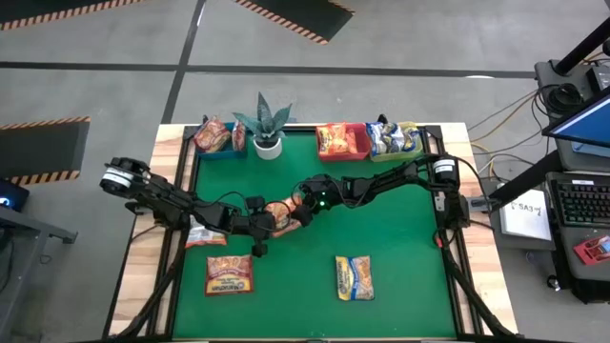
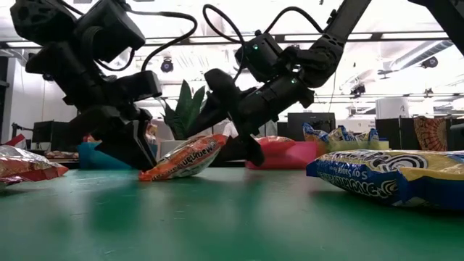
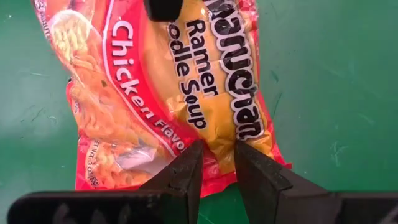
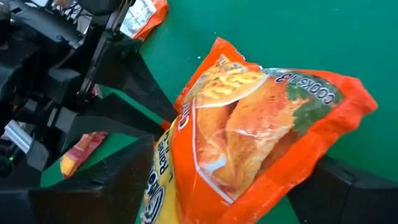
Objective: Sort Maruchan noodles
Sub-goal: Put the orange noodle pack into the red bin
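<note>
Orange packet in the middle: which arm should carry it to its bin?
Right, probably. The right gripper and left gripper both meet the packet, but the red bin holding orange ones sits on the right arm's side.

Orange packet [image 3: 168,93] — glossy, crinkled plastic film; green table mat [image 3: 336,74] — matt, faintly scuffed.

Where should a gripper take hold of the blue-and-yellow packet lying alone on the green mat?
The blue-and-yellow packet lies flat, clear of the arms and other packets. Best to come straight down and pinch across its narrow width near one short end; its puffy, crinkled edge in the low view gives the jaws something to close on.
</note>
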You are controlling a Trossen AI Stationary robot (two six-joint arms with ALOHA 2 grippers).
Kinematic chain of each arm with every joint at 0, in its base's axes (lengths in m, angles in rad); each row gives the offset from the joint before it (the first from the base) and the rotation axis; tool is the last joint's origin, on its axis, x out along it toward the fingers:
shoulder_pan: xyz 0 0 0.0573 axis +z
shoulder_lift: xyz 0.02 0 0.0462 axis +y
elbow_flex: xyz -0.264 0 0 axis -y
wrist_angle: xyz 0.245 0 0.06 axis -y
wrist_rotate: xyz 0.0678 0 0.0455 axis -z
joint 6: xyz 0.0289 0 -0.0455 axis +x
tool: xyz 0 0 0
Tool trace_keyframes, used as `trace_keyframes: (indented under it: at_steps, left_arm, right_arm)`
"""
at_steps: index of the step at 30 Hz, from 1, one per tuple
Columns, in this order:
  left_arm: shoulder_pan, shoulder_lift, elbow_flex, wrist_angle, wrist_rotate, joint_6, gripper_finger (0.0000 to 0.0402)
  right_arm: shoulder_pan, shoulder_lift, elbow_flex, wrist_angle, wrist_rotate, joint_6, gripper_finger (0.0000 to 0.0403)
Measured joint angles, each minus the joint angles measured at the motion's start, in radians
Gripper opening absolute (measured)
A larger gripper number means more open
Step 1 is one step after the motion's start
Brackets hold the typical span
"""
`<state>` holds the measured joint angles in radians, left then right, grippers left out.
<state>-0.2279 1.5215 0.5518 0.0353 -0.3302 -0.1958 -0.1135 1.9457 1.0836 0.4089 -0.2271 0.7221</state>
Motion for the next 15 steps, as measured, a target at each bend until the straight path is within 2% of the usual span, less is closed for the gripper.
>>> trace_keyframes:
  at_steps: [3, 11, 15]
  left_arm:
    - [0.0, 0.0, 0.001, 0.011, 0.0, -0.001, 0.0075]
    - [0.0, 0.0, 0.002, 0.031, -0.001, -0.009, 0.0075]
    - [0.0, 0.0, 0.003, 0.035, -0.003, -0.023, 0.0075]
  right_arm:
    - [0.0, 0.0, 0.0, 0.0, 0.018, 0.002, 0.0272]
    - [0.0, 0.015, 0.001, 0.002, 0.018, -0.001, 0.013]
    - [0.0, 0.012, 0.001, 0.001, 0.017, -0.026, 0.0077]
